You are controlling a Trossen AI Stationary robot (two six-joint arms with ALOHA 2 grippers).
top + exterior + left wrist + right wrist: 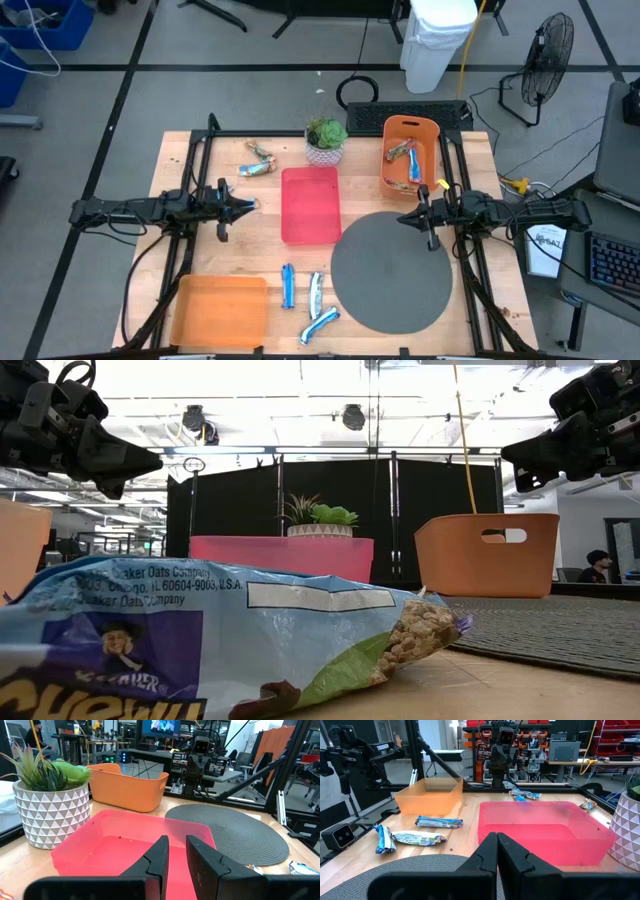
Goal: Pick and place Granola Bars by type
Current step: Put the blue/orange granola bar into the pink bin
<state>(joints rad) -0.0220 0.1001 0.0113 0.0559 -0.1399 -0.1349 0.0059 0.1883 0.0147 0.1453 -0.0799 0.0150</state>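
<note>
Three blue-and-white granola bars [288,287] [316,295] [320,325] lie flat on the wood near the front edge, and the low view has one [220,650] right in front of it. More bars [258,160] lie at the far left, and others [405,155] rest inside the orange basket [432,128]. My left gripper [255,203] hovers level left of the red tray [310,205], a narrow empty gap [177,840] between its fingers. My right gripper [402,218] hovers level over the grey mat's [392,270] far edge, shut [496,836] and empty.
An orange tray [220,310] sits at the near left corner. A potted plant [326,140] stands behind the red tray. Bare wood shows between the red tray and the front bars. Black frame rails [190,200] run along both sides of the table.
</note>
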